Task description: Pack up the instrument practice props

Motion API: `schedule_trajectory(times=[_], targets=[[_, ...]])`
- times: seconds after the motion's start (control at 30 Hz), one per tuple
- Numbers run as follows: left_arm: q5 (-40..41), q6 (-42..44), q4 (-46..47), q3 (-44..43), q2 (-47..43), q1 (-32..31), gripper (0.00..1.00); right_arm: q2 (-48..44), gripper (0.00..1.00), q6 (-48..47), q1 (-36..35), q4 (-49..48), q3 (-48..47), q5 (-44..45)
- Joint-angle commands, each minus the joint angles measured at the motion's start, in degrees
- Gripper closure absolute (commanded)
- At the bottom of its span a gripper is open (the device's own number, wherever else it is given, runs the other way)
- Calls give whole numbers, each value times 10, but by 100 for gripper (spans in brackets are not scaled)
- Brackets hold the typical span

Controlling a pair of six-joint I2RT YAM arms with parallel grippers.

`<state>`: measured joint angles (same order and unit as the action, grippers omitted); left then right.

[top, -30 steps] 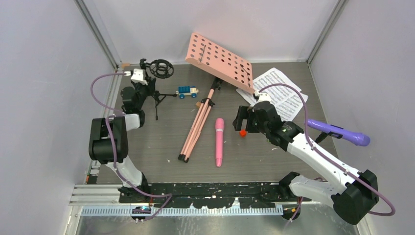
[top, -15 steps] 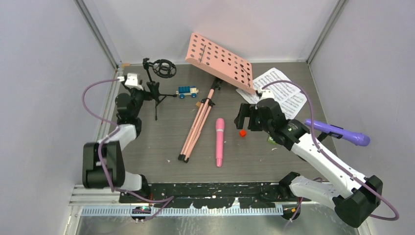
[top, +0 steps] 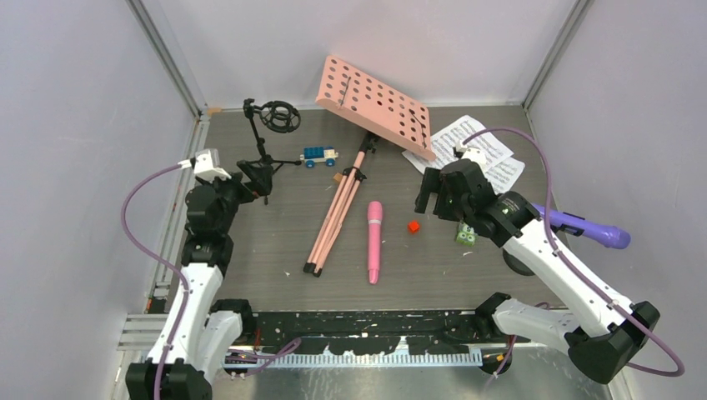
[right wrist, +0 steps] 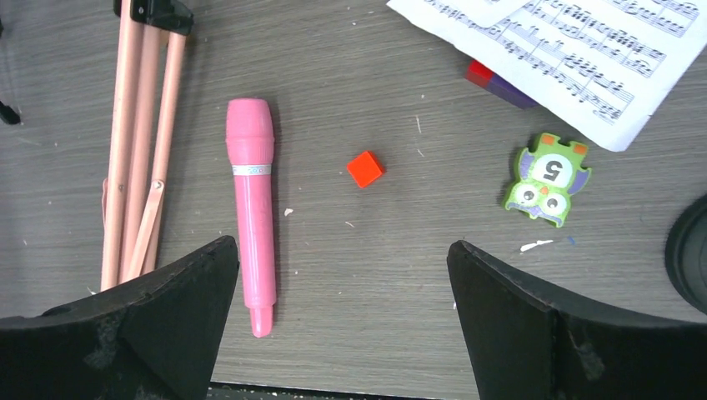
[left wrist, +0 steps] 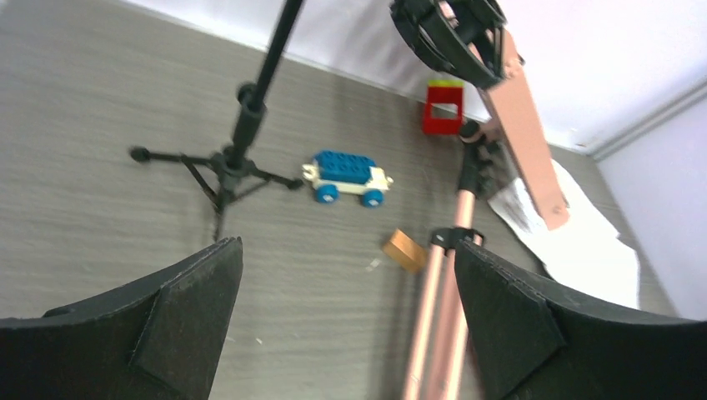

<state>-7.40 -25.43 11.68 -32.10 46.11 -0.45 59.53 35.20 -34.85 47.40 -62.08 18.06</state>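
The pink perforated music rack [top: 375, 104] lies at the back with its folded tripod legs [top: 337, 212] stretched toward me. White sheet-music pages [top: 482, 152] lie at the back right. A pink microphone [top: 374, 242] lies mid-table. The purple microphone [top: 594, 228] rests at the right on a black mount partly hidden by my right arm. A black mic mount on its small tripod stand [top: 273, 118] stands upright at the back left. My left gripper [top: 257, 177] is open just in front of that stand [left wrist: 242, 125], holding nothing. My right gripper [top: 438, 200] hovers open, with the pink microphone [right wrist: 253, 208] by its left finger.
A blue toy car [top: 319, 156] sits beside the stand's feet. A red cube [top: 413, 226] and a green owl piece [top: 465, 236] lie under my right arm. An orange block [left wrist: 403, 249] lies by the tripod legs. Grey walls close in left, right and behind.
My left gripper has opened, let go of the black mic stand and drawn back toward the near left. The right arm has shifted slightly right and back, jaws fully wide.
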Motion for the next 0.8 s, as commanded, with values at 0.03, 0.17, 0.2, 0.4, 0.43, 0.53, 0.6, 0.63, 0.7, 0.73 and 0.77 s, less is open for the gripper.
schedule_trajectory(times=[0.03, 0.17, 0.2, 0.4, 0.43, 0.53, 0.6, 0.63, 0.7, 0.73, 0.77], targets=[[-73, -112, -90, 2, -53, -7, 0, -29, 0, 26, 1, 19, -32, 36], [-121, -124, -129, -22, -20, -7, 0, -56, 0, 13, 1, 29, -35, 38], [-120, -130, -146, -31, -1, -7, 0, -62, 0, 15, 1, 37, -37, 53], [-83, -153, -251, -98, 65, 2, 0, -111, 0, 53, 2, 73, -56, 145], [-88, -157, -241, -92, 60, 19, 0, -117, 0, 56, 2, 74, -61, 149], [-99, -191, -180, -43, 14, 38, 0, -131, 0, 72, 3, 91, -77, 171], [-68, -241, -177, -13, -21, 45, 0, -139, 0, 85, 2, 105, -85, 192], [-61, -255, -175, -2, -37, 49, 0, -144, 0, 91, 2, 112, -88, 201], [-81, -238, -160, 8, -56, 51, 0, -156, 0, 105, 2, 121, -93, 224], [-100, -218, -157, 5, -60, 51, 0, -160, 0, 112, 2, 128, -95, 236], [-119, -192, -162, -4, -60, 51, 0, -165, 0, 119, 2, 137, -98, 250]])
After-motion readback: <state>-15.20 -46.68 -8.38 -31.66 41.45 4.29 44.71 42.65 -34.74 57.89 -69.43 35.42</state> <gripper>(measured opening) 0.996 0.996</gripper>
